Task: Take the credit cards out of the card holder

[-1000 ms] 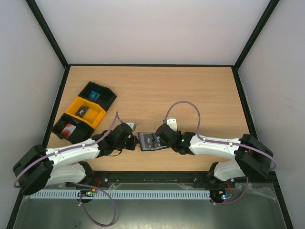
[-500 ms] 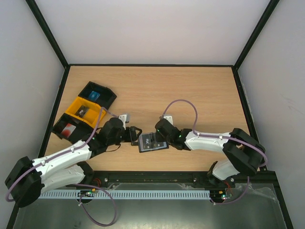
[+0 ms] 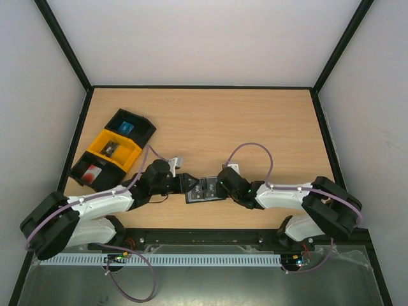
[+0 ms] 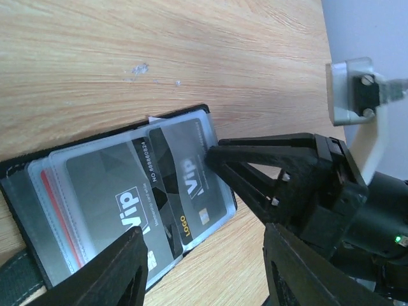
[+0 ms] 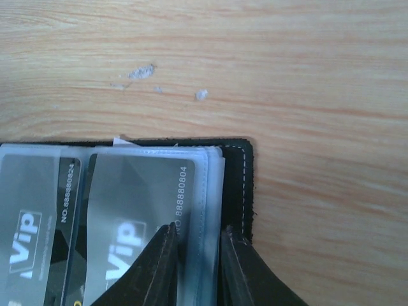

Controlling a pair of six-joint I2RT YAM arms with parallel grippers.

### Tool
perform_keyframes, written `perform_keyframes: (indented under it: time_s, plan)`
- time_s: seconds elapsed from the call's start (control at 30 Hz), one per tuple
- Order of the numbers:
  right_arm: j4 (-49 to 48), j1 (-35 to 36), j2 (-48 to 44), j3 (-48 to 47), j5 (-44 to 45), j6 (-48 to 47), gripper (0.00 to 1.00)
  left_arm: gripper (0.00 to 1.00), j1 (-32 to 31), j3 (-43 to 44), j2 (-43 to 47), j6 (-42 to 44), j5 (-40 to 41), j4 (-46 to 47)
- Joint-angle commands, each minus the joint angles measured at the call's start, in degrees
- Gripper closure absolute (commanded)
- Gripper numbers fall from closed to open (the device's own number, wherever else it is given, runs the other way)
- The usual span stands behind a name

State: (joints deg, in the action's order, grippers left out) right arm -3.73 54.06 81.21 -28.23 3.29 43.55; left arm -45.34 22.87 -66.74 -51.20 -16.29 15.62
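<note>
Card holder (image 3: pixel 203 189), opened flat, long axis left–right.
Left gripper (image 4: pixel 203 242) spread at one end; right gripper (image 5: pixel 197 233) slightly open at its sleeved edge.

Arms (image 3: pixel 95 203): white shells, black joints; lilac cables (image 3: pixel 252 145) looping; small green light (image 4: pixel 398 239).

The surface (image 3: pixel 255 121) was pale wood grain, marked by a few whitish scuffs. The card holder (image 3: pixel 204 189) was black with light stitching along its edge, and its sleeves were clear and glossy. The credit cards (image 4: pixel 191 178) were dark grey with white VIP lettering and a yellow LOGO mark, and a red edge showed beside them. A yellow tray (image 3: pixel 129 155) stood out against the black trays (image 3: pixel 143 127). The arms (image 3: pixel 95 204) were white with black joints and lilac cables (image 3: pixel 252 146).
</note>
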Motion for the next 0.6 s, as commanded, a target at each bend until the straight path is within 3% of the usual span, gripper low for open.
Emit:
perform_keyframes:
  time_s: [0.0, 0.37, 0.57]
  plan:
    - [-0.8, 0.52, -2.58, 4.59, -3.39, 2.77, 0.84, 0.5, -0.31, -1.01, -3.47, -1.79, -1.7, 6.78]
    - [-4.29, 3.65, -2.62, 7.3, -4.44, 7.21, 0.89, 0.51, -1.74, 0.1, -12.74, -1.83, -2.36, 12.55]
    - [-0.89, 3.77, -7.81, 5.31, -3.76, 7.09, 0.79, 0.51, -2.21, 0.2, -14.56, -0.83, -0.73, 11.91]
